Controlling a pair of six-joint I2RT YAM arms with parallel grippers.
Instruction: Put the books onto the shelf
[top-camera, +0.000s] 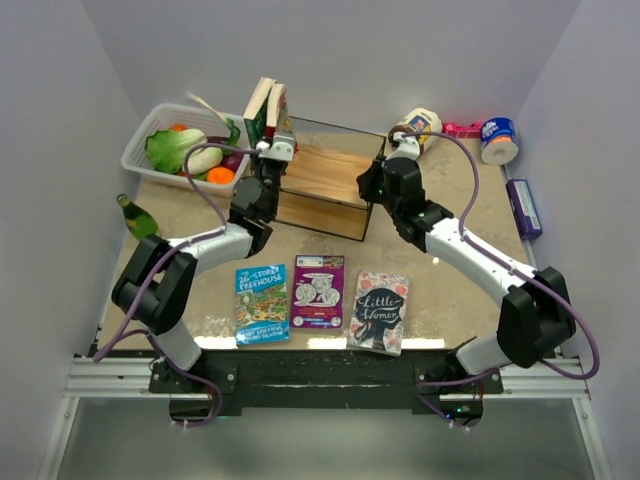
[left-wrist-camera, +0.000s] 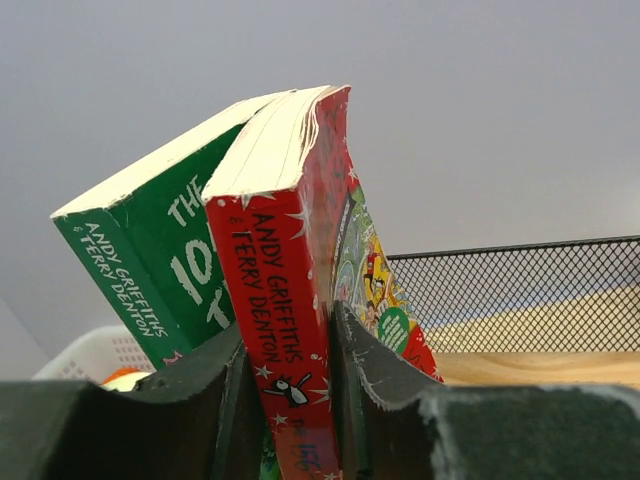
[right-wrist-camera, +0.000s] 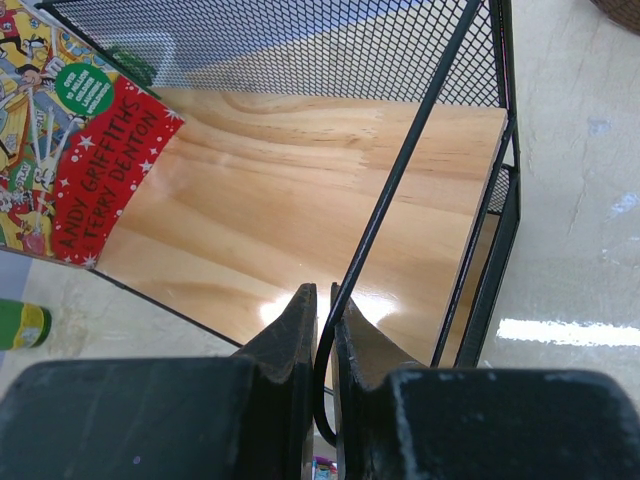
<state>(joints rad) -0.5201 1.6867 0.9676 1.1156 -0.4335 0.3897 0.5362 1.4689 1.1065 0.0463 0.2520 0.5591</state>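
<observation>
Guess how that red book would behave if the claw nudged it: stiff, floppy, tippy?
Probably bendy: the red book is a thick paperback, its cover curving. Likely tippy too: it stands tilted beside the green book, pinched by the left claw.

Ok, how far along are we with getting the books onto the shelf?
Not done yet: the green book stands leaning at the left end of the shelf. In hand: the left gripper clamps the red book by its spine, tilted beside it, while the right gripper pinches the shelf's wire frame. Left: the Treehouse book, purple book and Little Women book lie flat on the table.
</observation>
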